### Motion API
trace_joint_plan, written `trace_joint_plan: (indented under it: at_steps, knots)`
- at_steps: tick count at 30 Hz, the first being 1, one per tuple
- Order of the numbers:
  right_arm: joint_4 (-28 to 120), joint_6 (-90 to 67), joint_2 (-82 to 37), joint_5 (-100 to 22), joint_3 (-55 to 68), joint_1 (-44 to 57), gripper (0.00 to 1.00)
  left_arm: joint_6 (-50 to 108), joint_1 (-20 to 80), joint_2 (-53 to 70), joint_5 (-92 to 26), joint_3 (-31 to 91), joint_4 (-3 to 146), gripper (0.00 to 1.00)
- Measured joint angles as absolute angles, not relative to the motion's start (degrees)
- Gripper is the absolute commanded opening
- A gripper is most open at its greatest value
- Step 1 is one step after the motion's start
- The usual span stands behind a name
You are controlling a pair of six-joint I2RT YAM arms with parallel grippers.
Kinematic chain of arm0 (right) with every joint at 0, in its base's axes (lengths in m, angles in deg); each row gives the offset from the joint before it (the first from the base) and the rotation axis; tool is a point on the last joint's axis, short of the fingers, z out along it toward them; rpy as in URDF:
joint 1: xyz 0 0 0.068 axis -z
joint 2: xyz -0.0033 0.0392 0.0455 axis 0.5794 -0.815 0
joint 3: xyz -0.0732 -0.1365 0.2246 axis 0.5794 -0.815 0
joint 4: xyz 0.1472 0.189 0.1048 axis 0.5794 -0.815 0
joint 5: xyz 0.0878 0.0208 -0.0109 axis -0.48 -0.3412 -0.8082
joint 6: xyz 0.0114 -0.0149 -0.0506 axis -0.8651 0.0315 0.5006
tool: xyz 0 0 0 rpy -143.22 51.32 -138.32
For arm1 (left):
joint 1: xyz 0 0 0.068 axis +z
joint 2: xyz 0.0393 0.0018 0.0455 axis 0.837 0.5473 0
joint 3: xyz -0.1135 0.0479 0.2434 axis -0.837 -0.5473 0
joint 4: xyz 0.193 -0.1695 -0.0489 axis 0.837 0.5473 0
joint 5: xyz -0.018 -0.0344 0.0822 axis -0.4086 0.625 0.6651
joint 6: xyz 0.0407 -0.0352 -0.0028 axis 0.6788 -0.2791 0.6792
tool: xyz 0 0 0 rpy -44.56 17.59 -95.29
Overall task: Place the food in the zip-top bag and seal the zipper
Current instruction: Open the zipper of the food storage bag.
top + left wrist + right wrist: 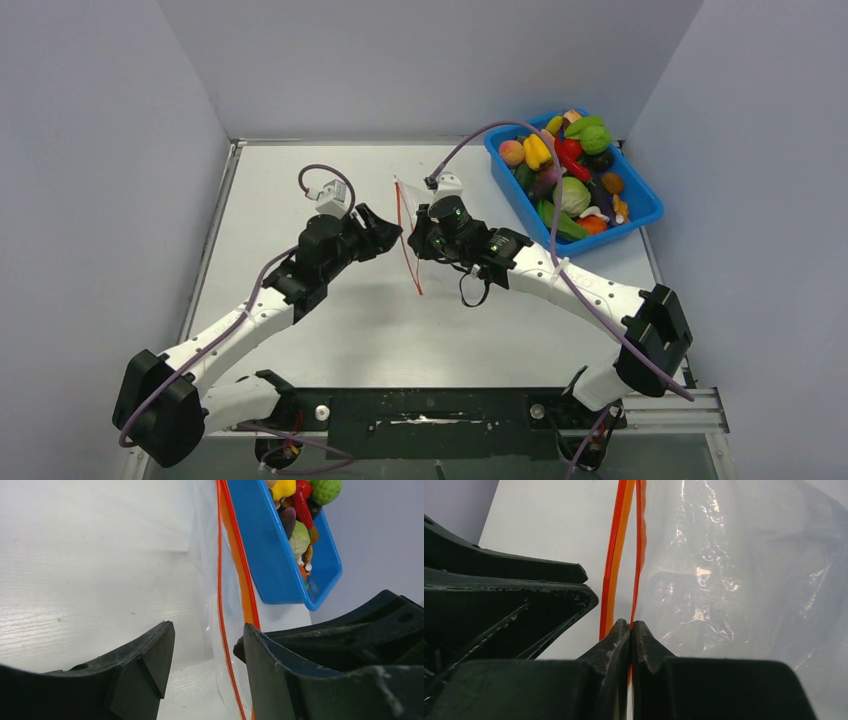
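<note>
The clear zip-top bag [408, 215] is held up off the table at the centre, and I see no food inside it. Its orange-red zipper [408, 250] runs down the edge, with the two lips slightly apart. My right gripper [630, 625] is shut on one thin red lip [639, 555]; the other lip [614, 575] hangs free beside it. My left gripper [207, 635] is open, with the near lip [220, 595] just beyond its fingertips [145, 665]. The food [572, 165] lies in the blue tub [640, 208] at the back right, including a green round one [590, 135] and a yellow pepper [537, 150].
The blue tub also shows in the left wrist view [270, 555], just behind the bag. Grey walls close in the table on three sides. Both arms meet at the table's centre; purple cables loop above them.
</note>
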State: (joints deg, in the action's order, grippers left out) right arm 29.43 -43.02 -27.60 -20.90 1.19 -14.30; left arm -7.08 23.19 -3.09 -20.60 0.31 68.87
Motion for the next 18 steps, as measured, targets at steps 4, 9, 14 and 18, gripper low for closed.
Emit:
trace_joint_plan:
  at_steps: [4, 9, 14, 18]
  knots:
    - [29.8, -43.0, -27.6, -20.9, 1.2, -14.6, 0.00, -7.3, 23.3, -0.8, -21.5, -0.7, 66.1, 0.49]
    - [30.2, -42.8, -27.6, -20.9, 1.2, -14.7, 0.00, -7.6, 23.5, 1.3, -21.6, -0.7, 64.9, 0.45]
    - [30.2, -42.6, -27.6, -21.0, 1.2, -15.0, 0.00, -7.8, 23.5, 3.0, -21.6, -0.7, 63.8, 0.42]
    - [30.2, -42.5, -27.6, -21.1, 1.2, -15.2, 0.00, -7.8, 23.6, 4.1, -21.9, -0.7, 63.5, 0.32]
